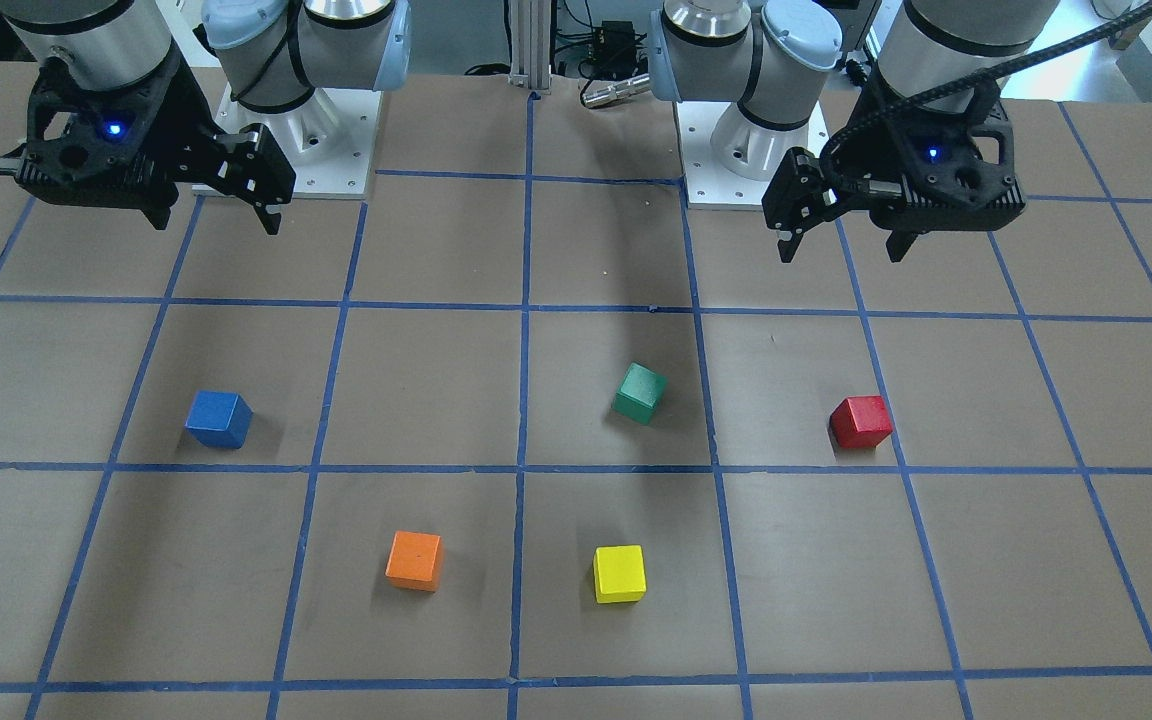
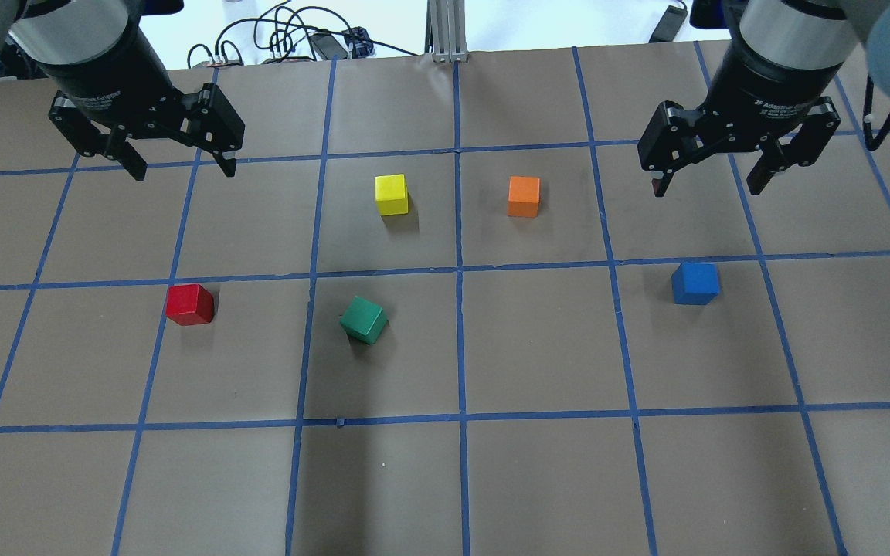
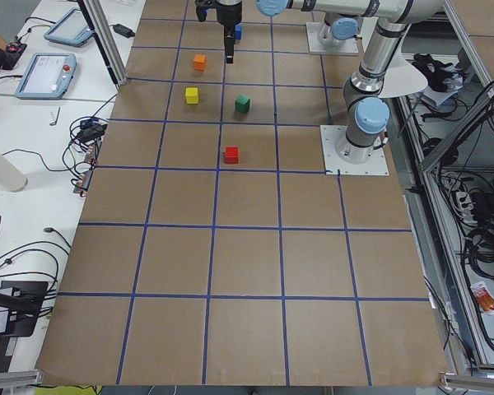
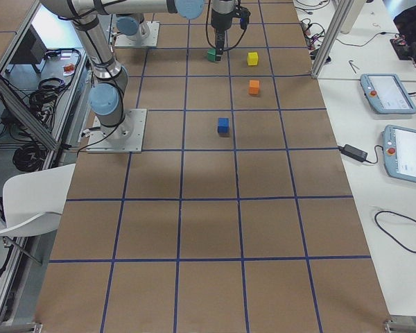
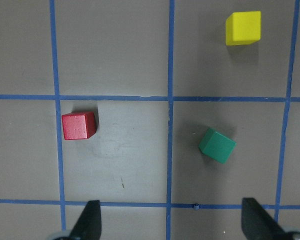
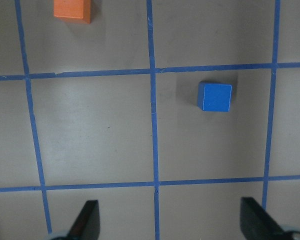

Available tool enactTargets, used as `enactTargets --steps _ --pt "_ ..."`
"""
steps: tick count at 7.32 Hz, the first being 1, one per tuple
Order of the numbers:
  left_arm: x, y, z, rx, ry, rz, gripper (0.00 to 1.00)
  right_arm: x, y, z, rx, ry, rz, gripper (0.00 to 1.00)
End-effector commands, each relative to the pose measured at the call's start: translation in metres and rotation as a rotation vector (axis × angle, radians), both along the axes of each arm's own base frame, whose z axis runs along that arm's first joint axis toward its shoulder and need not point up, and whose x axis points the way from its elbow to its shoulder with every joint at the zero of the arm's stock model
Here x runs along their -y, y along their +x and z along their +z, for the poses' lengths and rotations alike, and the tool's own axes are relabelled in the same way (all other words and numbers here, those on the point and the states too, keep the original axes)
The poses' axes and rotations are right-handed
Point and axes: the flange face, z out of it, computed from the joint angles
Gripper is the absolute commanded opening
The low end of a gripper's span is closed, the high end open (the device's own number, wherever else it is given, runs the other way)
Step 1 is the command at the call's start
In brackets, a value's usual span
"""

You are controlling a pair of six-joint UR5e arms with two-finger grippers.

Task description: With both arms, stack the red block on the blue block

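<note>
The red block sits alone on the table on my left side; it also shows in the front view and the left wrist view. The blue block sits on my right side, also in the front view and the right wrist view. My left gripper is open and empty, raised above the table beyond the red block. My right gripper is open and empty, raised beyond the blue block. The two blocks lie far apart.
A green cube lies tilted between the two blocks, nearer the red one. A yellow cube and an orange cube sit farther out near the middle. The arm bases stand on white plates at the robot's edge.
</note>
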Motion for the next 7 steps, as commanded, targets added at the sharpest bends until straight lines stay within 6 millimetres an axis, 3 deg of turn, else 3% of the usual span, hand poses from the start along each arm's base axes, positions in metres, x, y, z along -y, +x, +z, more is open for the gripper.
enactTargets --steps 1,3,4,6,7 --pt "-0.002 0.011 -0.002 0.005 0.008 -0.055 1.00 0.000 0.000 0.000 0.000 0.001 -0.002 1.00" --pt "0.011 0.074 -0.016 -0.013 0.034 0.045 1.00 0.000 0.000 0.000 0.000 0.001 -0.002 1.00" --pt "0.015 0.110 -0.040 -0.024 0.076 0.082 1.00 0.000 0.000 0.000 0.000 0.001 -0.002 1.00" --pt "0.004 0.178 -0.114 -0.047 0.117 0.088 1.00 0.000 0.000 0.000 -0.002 0.001 -0.001 1.00" --pt "0.001 0.183 -0.161 -0.037 0.084 0.087 1.00 0.000 0.000 0.000 -0.003 0.001 -0.001 1.00"
